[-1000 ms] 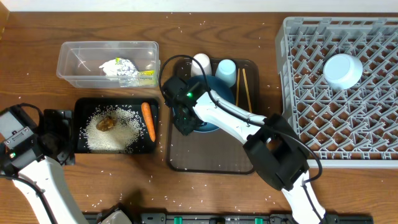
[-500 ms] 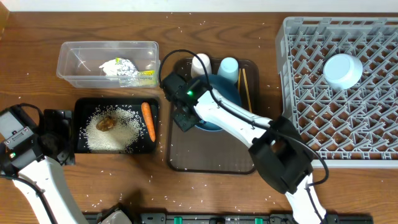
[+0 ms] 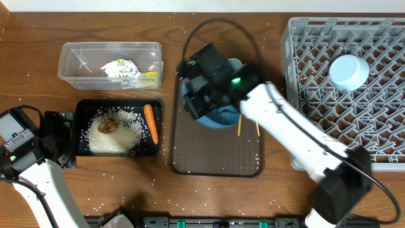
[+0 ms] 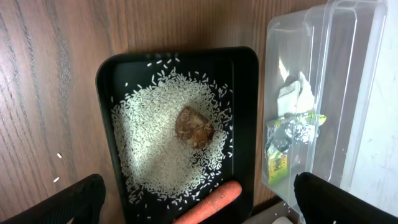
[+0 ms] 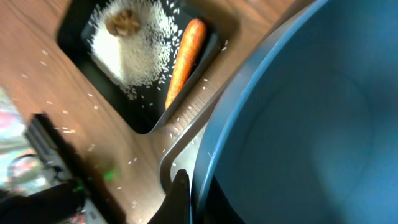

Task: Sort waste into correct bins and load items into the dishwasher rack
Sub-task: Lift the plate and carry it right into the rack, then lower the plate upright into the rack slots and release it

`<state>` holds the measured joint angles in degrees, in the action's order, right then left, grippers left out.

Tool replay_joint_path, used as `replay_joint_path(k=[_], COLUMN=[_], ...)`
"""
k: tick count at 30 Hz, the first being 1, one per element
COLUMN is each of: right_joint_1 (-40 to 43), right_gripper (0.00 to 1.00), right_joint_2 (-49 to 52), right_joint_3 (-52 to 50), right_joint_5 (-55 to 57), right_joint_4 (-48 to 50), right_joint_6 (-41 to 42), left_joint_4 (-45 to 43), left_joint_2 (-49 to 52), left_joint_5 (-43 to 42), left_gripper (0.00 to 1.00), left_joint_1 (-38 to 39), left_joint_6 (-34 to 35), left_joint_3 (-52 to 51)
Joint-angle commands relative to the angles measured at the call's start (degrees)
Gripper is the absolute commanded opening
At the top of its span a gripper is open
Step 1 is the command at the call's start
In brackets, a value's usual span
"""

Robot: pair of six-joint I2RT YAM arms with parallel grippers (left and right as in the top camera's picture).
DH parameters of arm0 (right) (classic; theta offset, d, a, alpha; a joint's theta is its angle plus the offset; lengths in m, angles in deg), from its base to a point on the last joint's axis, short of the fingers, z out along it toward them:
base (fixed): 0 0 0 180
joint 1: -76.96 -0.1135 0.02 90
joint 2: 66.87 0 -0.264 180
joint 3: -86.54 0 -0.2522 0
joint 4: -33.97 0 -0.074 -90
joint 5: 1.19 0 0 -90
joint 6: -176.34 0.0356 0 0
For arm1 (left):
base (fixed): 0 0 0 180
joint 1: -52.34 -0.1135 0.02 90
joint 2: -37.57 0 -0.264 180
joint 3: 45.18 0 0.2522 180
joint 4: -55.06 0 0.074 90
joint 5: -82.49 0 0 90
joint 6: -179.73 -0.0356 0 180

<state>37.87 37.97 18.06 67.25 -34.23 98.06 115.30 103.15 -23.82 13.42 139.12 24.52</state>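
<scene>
**Right pincer clamps the dark-blue plate by its rim**

Right pincer (image 3: 195, 101) is clenched on the left rim of the large dark-blue round plate (image 3: 218, 117), which it holds over the brown serving tray (image 3: 215, 158), apparently clear of it. An edge grip looks like the only way to pick up so flat a dish. It also suits standing the plate in the large grey plastic lattice rack (image 3: 373, 120), where a light-blue bowl (image 3: 348, 71) sits upside down.

The left pincer (image 3: 63, 138) hangs released, fingers wide, just beside the shallow black rectangular tray (image 3: 85, 107) and out of the way.

That tray holds food waste — white rice grains (image 3: 123, 136), a brown food lump (image 3: 107, 125) and an orange carrot (image 3: 152, 123) along one side. The clear plastic rectangular tub (image 3: 76, 63) holds a crumpled white napkin (image 3: 117, 66), crumpled silver foil (image 3: 130, 76) and a green-yellow wrapper (image 3: 149, 75).

On the brown tray, thin wooden chopsticks (image 3: 239, 125) poke out beside the plate, and a light-blue cup (image 3: 234, 62) shows behind the arm. Stray grains dot the bench (image 3: 126, 190).
</scene>
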Motion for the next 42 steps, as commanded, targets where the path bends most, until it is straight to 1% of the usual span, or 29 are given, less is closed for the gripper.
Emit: replay_joint_path(k=[1, 4, 8, 14, 19, 22, 25, 34, 38, 42], right_joint_1=[5.5, 11.6, 21.3, 38.0, 49.9, 55.3, 60.7, 75.0, 77.9, 78.6], right_gripper=[0.01, 0.01, 0.01, 0.01, 0.01, 0.01, 0.01, 0.01, 0.01, 0.01], right_joint_2=[-3.4, -5.1, -5.5, -5.5, -5.5, -5.5, -5.5, -5.4, -5.4, -5.4], right_joint_3=[-0.2, -0.2, -0.2, -0.3, -0.3, -0.3, -0.3, -0.3, -0.3, -0.6], right_joint_5=[-7.4, -15.1, -22.3, -43.6, -51.8, -53.8, -54.2, -51.8, -49.7, -49.4], right_joint_4=[-1.5, -4.5, -10.1, -17.0, -25.3, -30.8, -34.2, -34.1, -34.5, -35.6], right_joint_6=[-1.1, -4.6, -9.2, -22.9, -32.5, -39.0, -42.2, -42.7, -42.7, -42.8], left_joint_4=[0.2, 0.2, 0.2, 0.2, 0.2, 0.2, 0.2, 0.2, 0.2, 0.2], left_joint_2=[-0.1, -0.1, -0.1, -0.1, -0.1, -0.1, -0.1, -0.1, -0.1, -0.1], left_joint_5=[0.5, 0.5, 0.5, 0.5, 0.5, 0.5, 0.5, 0.5, 0.5, 0.5], left_gripper=[0.98, 0.98, 0.98, 0.98, 0.98, 0.98, 0.98, 0.98, 0.98, 0.98], left_joint_1=[-0.2, -0.2, -0.2, -0.2, -0.2, -0.2, -0.2, -0.2, -0.2, -0.2], left_joint_6=[-0.9, -0.9, -0.9, -0.9, -0.9, -0.9, -0.9, -0.9, -0.9, -0.9], left_joint_3=[0.1, 0.1, 0.1, 0.1, 0.1, 0.1, 0.1, 0.1, 0.1, 0.1])
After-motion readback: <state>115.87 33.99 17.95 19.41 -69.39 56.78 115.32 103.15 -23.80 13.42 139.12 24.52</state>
